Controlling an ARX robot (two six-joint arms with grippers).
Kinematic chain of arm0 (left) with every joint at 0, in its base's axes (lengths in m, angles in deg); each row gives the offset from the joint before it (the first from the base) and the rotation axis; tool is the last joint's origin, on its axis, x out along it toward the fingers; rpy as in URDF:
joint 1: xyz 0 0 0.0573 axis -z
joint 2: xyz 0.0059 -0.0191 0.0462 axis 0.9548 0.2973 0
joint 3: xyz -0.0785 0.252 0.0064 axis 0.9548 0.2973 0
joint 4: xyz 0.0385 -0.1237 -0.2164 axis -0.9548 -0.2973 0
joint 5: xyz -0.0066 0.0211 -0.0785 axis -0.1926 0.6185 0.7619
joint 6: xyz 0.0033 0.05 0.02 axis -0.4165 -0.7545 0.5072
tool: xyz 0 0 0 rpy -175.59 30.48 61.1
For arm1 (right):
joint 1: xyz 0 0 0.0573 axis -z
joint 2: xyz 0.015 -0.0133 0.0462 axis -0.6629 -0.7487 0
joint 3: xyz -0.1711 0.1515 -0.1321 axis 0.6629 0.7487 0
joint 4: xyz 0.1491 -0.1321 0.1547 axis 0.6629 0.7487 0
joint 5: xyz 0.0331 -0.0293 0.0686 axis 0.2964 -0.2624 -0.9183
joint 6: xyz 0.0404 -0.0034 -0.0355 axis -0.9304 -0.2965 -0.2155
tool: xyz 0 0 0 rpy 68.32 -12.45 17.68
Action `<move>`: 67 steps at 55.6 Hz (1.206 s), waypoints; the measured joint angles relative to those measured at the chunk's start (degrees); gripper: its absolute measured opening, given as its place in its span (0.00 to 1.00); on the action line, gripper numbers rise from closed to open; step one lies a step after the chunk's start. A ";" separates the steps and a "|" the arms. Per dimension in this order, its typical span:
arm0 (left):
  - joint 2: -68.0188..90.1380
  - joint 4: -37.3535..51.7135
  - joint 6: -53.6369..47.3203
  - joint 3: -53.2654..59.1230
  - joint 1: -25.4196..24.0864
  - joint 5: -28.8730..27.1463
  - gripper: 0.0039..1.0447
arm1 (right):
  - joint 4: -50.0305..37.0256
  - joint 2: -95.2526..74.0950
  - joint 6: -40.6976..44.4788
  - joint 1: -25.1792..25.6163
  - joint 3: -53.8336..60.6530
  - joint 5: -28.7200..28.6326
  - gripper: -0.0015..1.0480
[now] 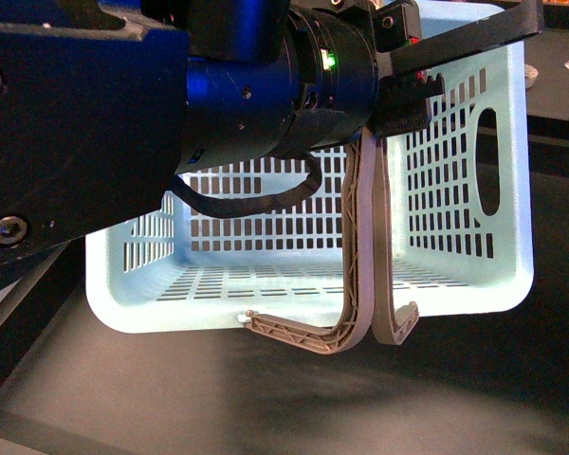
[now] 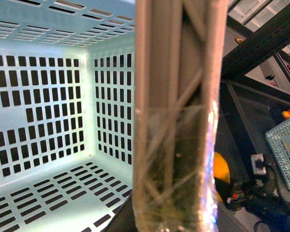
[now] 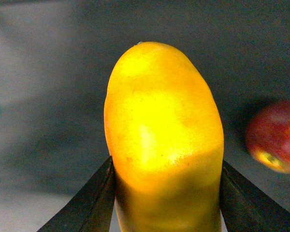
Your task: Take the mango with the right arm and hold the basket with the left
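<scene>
The light blue basket (image 1: 498,237) is upright, its open top facing up. My left gripper (image 1: 401,90), on the bulky black and blue arm with a green light, is shut on the basket's edge. In the left wrist view the grey-brown gripper finger (image 2: 176,121) fills the middle, with the empty basket interior (image 2: 48,121) behind it. My right gripper (image 3: 166,193) is shut on the yellow-orange mango (image 3: 164,135), with a black finger (image 3: 94,203) pressing each side. A sliver of the mango (image 2: 222,169) shows past the finger.
A round red apple (image 3: 275,135) lies on the dark surface beside the held mango. A smaller light blue slotted container (image 2: 285,150) and a dark frame beam (image 2: 261,43) show beyond the basket. The dark tabletop (image 1: 294,398) lies below the basket.
</scene>
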 joint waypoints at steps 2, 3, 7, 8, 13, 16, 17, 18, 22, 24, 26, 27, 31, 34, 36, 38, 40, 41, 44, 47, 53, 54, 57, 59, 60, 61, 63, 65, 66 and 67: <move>0.00 0.00 -0.02 0.00 0.00 0.00 0.05 | 1.25 4.00 -1.40 -1.79 1.01 -0.92 0.50; 0.00 0.00 0.00 0.00 0.00 0.00 0.05 | 1.66 5.31 -1.84 -2.40 1.31 -1.07 0.50; 0.00 0.00 0.00 0.00 0.00 0.00 0.05 | 4.70 15.43 -5.14 -7.48 2.93 -3.28 0.50; 0.00 0.00 0.00 0.00 0.00 0.00 0.05 | 5.40 17.81 -5.84 -8.81 3.17 -3.69 0.50; 0.00 0.00 0.00 0.00 0.00 -0.04 0.05 | 7.93 25.40 -8.02 -14.14 3.37 -4.20 0.50; 0.00 0.00 0.00 0.00 0.00 -0.07 0.05 | 8.76 27.98 -8.98 -16.90 3.34 -4.00 0.50; 0.00 0.00 0.00 0.00 0.00 -0.07 0.05 | 9.07 28.92 -9.38 -18.34 3.30 -3.82 0.50; 0.00 0.00 -0.02 0.00 0.00 -0.07 0.05 | 9.22 29.27 -9.44 -19.04 3.26 -3.72 0.50; 0.00 0.00 0.00 0.00 0.00 -0.09 0.05 | 9.86 30.21 -10.62 -23.23 2.71 -2.49 0.50; 0.00 0.00 0.00 0.00 0.00 -0.09 0.05 | 9.90 29.99 -11.37 -25.94 2.16 -1.29 0.50; 0.00 0.00 0.00 0.00 0.00 -0.09 0.05 | 9.90 29.44 -11.80 -27.91 1.60 -0.17 0.50; 0.00 0.00 -0.02 0.00 0.00 -0.09 0.05 | 9.92 28.92 -12.17 -29.14 1.09 0.63 0.50; 0.00 0.00 0.00 0.00 0.00 -0.07 0.05 | 9.92 25.86 -13.64 -33.46 -1.53 3.65 0.50; 0.00 0.00 0.02 0.00 0.00 -0.02 0.05 | 9.92 23.56 -14.40 -35.69 -3.21 5.75 0.50; 0.00 0.00 0.00 0.00 0.00 0.00 0.05 | 9.86 22.62 -14.71 -36.50 -3.89 6.51 0.50; 0.00 0.00 -0.04 0.00 0.02 0.00 0.05 | 9.73 21.22 -15.26 -37.55 -4.85 7.61 0.50; 0.00 0.00 -0.04 0.00 0.00 0.02 0.05 | 9.53 19.85 -15.74 -38.47 -5.79 8.61 0.50; 0.00 0.00 -0.02 0.00 0.00 0.04 0.05 | 9.46 19.43 -15.80 -38.73 -6.10 8.83 0.50; 0.00 0.00 0.00 0.00 0.00 0.02 0.05 | 9.14 17.59 -16.13 -39.78 -7.34 10.14 0.56; 0.00 0.00 0.00 0.00 0.00 0.02 0.05 | 8.85 16.68 -16.35 -40.30 -7.87 10.69 0.63; 0.00 0.00 -0.02 0.00 0.00 0.00 0.05 | 7.28 16.57 -17.55 -40.50 -7.82 11.02 0.76; 0.00 0.00 -0.02 0.00 0.00 -0.02 0.05 | 6.97 16.90 -17.77 -40.50 -7.69 11.02 0.80; 0.00 0.00 0.00 0.00 0.00 -0.09 0.05 | 6.27 19.10 -18.58 -40.50 -6.40 10.99 0.90; 0.02 -0.02 -0.07 0.00 0.00 -0.13 0.05 | 6.12 20.81 -18.93 -40.50 -5.44 10.99 0.94; 0.24 -0.02 -0.07 0.02 0.00 0.07 0.05 | 6.12 21.42 -19.02 -40.50 -5.11 10.99 0.94; 0.26 -0.02 -0.22 0.02 0.00 0.17 0.05 | 6.12 22.77 -19.19 -40.48 -4.46 10.99 0.94; 0.39 -0.02 -0.02 0.02 0.00 -0.11 0.05 | 6.16 25.79 -19.47 -40.39 -2.97 10.99 0.92; 0.39 -0.02 0.17 0.02 0.00 -0.04 0.05 | 6.56 29.97 -19.65 -40.04 -0.96 11.06 0.92; 0.42 -0.02 0.17 0.02 0.00 0.04 0.05 | 6.91 31.74 -19.63 -39.82 -0.11 11.63 0.92; 0.42 -0.02 0.11 0.02 0.00 0.33 0.05 | 7.37 33.48 -19.76 -39.60 0.83 12.28 0.92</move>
